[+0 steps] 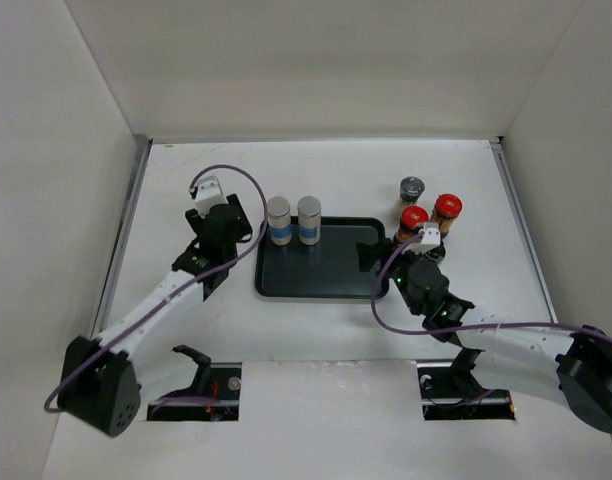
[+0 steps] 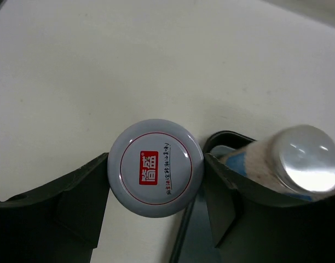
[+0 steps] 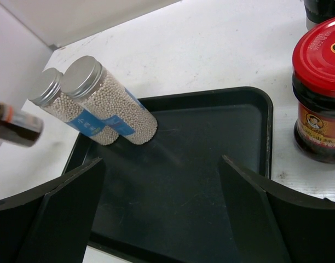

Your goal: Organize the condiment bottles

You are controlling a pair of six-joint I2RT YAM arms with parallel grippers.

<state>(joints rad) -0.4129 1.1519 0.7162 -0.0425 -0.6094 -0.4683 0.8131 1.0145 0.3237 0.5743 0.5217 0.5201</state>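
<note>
Left claw (image 2: 156,174) pinches the white-topped jar (image 2: 155,164) at its lid, just left of the tray (image 1: 326,275). Right claw (image 3: 162,186) hangs spread over the tray, empty. The jar's probably light, rigid and slick, so grip the body.

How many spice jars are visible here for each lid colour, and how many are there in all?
Grey-lidded jars: 2
Red-lidded jars: 2
Dark-lidded jars: 2
White-topped jar: 1
Total: 7 jars in view
</note>
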